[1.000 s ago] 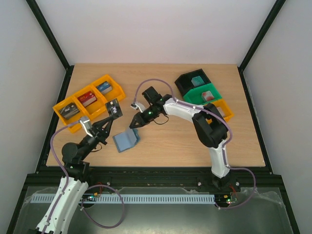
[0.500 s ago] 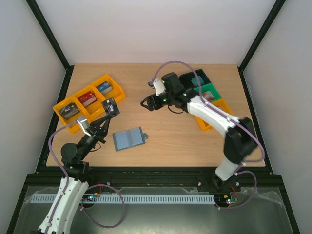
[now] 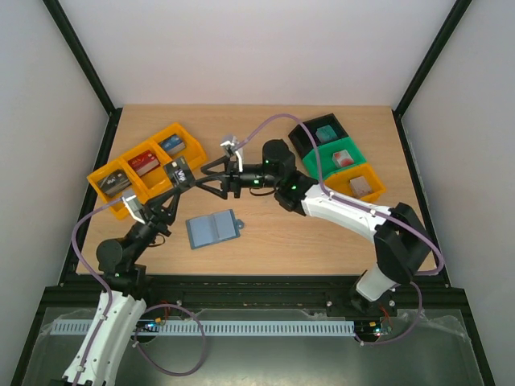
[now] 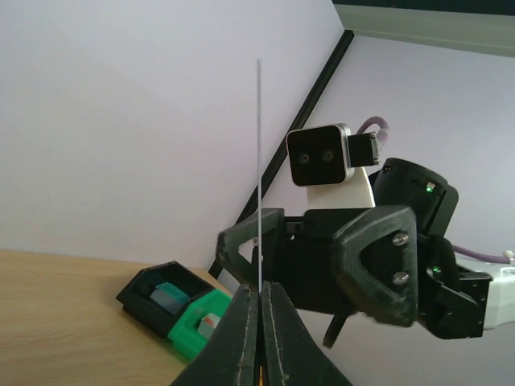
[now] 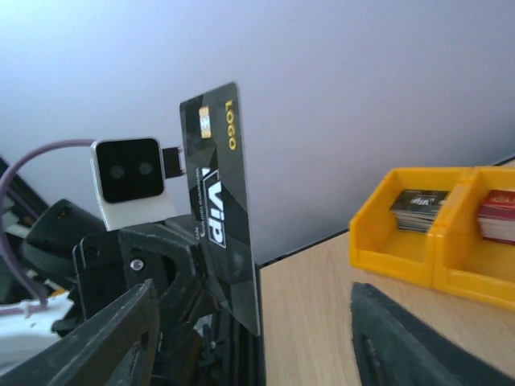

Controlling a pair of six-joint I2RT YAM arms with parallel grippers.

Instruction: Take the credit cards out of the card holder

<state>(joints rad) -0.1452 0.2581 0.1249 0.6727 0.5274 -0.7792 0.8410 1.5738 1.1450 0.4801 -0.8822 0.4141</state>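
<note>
Right gripper (image 3: 209, 177) has left the flat blue-teal bifold card holder (image 3: 213, 230) (now lying open on the light wooden desk (image 3: 282, 241)). Its jaws, now spread, face the thin black VIP credit card (image 5: 217, 217) clenched upright in the left gripper (image 4: 259, 293). One card is out; a handover looks likely.

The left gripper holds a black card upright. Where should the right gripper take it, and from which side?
Probably the free upper half of the card, above the left gripper, which pinches its lower end. The card stands upright and is very thin, so the open right gripper should come in level toward a long edge, with one finger on each flat face.
</note>
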